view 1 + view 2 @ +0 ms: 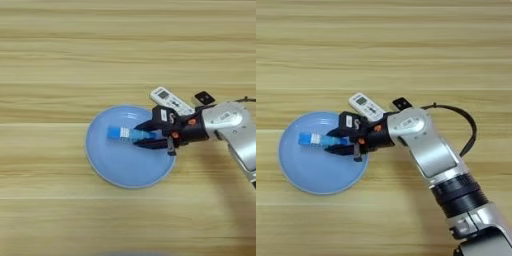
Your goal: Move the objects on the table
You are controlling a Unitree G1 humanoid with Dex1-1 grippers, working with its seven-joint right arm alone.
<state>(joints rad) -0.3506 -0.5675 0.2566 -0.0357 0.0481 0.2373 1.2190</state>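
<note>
One white remote (pixel 171 100), one small black block (pixel 204 97), one blue tube (pixel 125 133), one round blue plate (pixel 102 160). Light wooden desk (pixel 75 50) (horizontal plank grain). Right tool (pixel 143 137) over the plate, black fingers (pixel 338 133) narrowly parted around the tube's near end, gripping it.

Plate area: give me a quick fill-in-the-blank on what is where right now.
1. The blue tube lies over the ____, its right end between the fingers of the tool.
2. The remote lies on the table, just right of the plate and left of the small ____ block.
3. The arm reaches in from the picture's ____ side.

Missing words: plate; black; right
</note>
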